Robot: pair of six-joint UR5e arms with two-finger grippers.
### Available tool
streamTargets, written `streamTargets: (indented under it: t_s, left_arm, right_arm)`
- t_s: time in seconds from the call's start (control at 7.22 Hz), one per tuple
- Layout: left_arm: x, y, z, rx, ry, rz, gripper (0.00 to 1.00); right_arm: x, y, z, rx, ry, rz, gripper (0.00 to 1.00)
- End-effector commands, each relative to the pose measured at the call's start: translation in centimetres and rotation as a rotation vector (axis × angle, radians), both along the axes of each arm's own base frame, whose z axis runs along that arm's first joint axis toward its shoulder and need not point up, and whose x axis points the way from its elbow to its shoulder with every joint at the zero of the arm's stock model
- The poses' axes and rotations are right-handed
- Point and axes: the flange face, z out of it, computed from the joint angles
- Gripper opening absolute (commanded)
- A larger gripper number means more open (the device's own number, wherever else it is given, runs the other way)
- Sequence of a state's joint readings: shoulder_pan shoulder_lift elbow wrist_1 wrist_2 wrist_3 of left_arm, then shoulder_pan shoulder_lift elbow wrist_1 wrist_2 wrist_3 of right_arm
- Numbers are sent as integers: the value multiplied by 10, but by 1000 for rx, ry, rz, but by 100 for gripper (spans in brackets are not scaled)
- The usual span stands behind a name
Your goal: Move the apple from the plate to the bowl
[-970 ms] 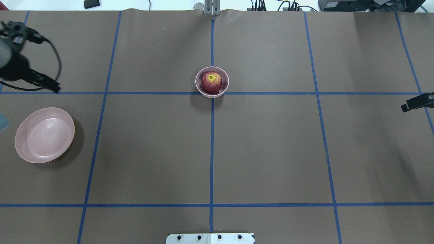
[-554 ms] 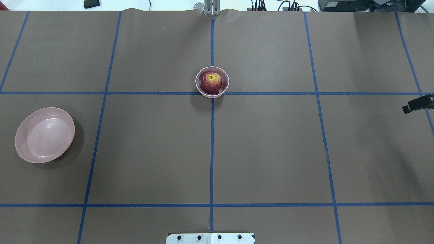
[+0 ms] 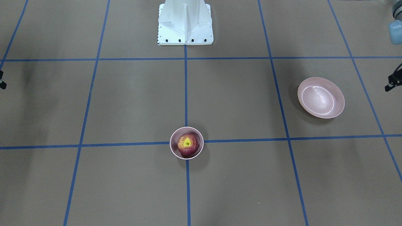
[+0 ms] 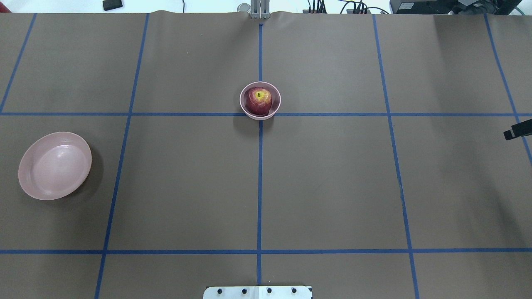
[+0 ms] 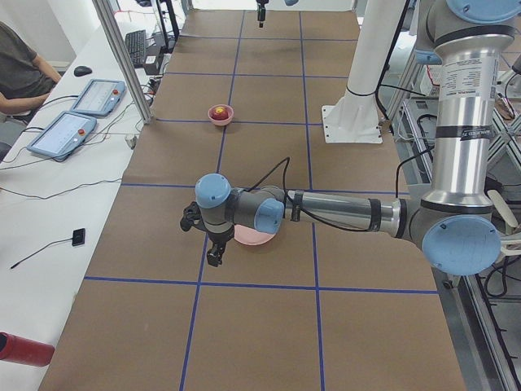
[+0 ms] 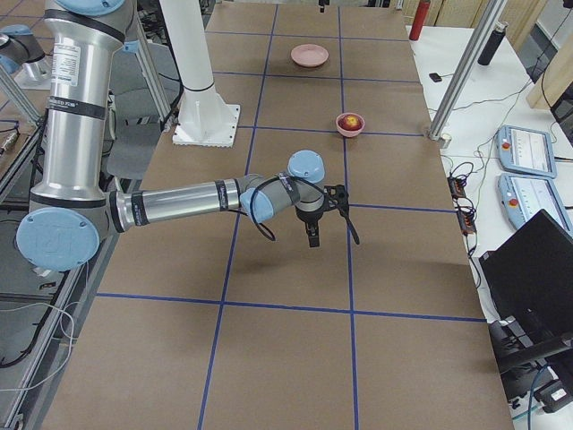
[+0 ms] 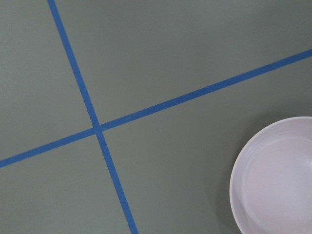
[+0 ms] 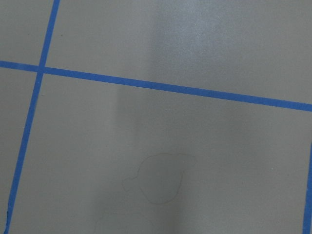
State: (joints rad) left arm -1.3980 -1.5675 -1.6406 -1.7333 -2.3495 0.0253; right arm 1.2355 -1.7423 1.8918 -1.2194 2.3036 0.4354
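The dark-red apple sits stem-up inside the small deep pink bowl at the table's middle, and shows in the front view too. The wide pink plate lies empty at the far left; the left wrist view shows its edge. My left gripper hangs over the table just beside the plate, outside the overhead view. My right gripper hangs far to the right, only a black tip showing overhead. Both grippers are wide open. Neither holds anything.
Brown table cover with blue tape grid lines. The robot's white base stands at the near middle edge. Operator tablets lie beyond the table's far side.
My left arm has pulled out of the overhead view at the left. The right gripper's tip has slid further toward the right edge. Apple, bowl and plate have not moved.
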Motion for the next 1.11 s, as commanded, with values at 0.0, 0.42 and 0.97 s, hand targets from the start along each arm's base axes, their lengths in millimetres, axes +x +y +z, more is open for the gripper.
streamTargets:
  t_s: [0.0,0.42,0.97]
  left_arm:
    - [2,-10,-15,-44,10,-72,98]
    - [-5,7,-65,-18,-12,-175,98]
    - [-7,11,-61,-3,-54,-180,98]
  right_arm:
    - [6,6,-3,-10,-19,0,99]
    - [24,7,8,-12,-23,-23,99]
    - [25,13,19,-27,-17,-37,99]
